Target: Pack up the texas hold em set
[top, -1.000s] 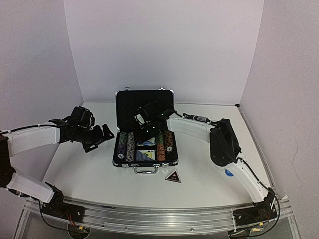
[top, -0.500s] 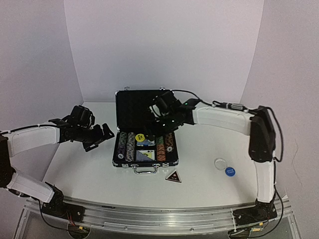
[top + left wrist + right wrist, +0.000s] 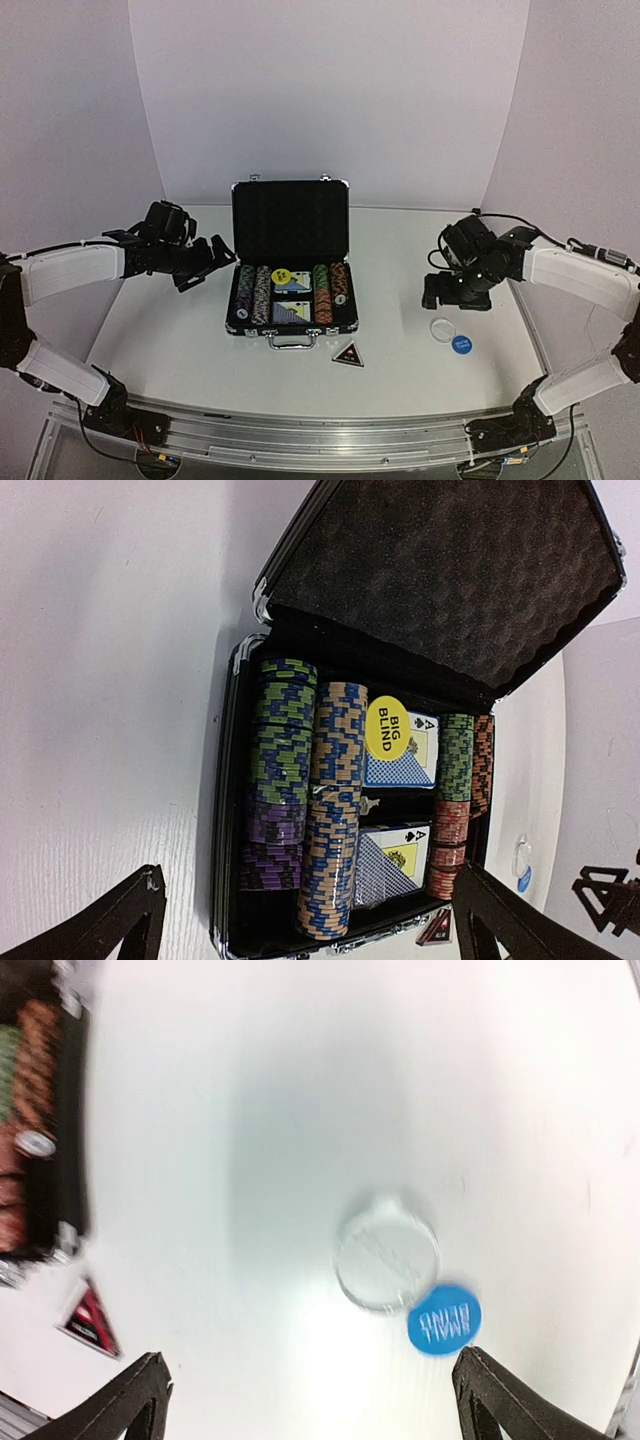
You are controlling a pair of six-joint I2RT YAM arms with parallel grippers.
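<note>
The black silver-edged briefcase [image 3: 249,327] stands open mid-table, lid up, holding rows of striped poker chips [image 3: 335,800], two blue card decks [image 3: 395,865] and a yellow disc [image 3: 281,275] on the far deck. The dark triangular marker [image 3: 348,354] lies in front of the case. A clear disc [image 3: 442,328] and a blue disc [image 3: 461,345] lie to the right, touching; both show in the right wrist view, the clear disc [image 3: 386,1265] beside the blue disc [image 3: 444,1319]. My right gripper [image 3: 455,297] is open and empty above them. My left gripper [image 3: 205,262] is open and empty left of the case.
White walls close the back and both sides. The table's front edge has a metal rail [image 3: 320,435] with both arm bases. The case's handle [image 3: 291,342] sticks out toward the front.
My right arm has swung from over the briefcase to the right, and now hovers over the clear and blue discs. The yellow disc now lies on the far deck. The left arm barely moved.
</note>
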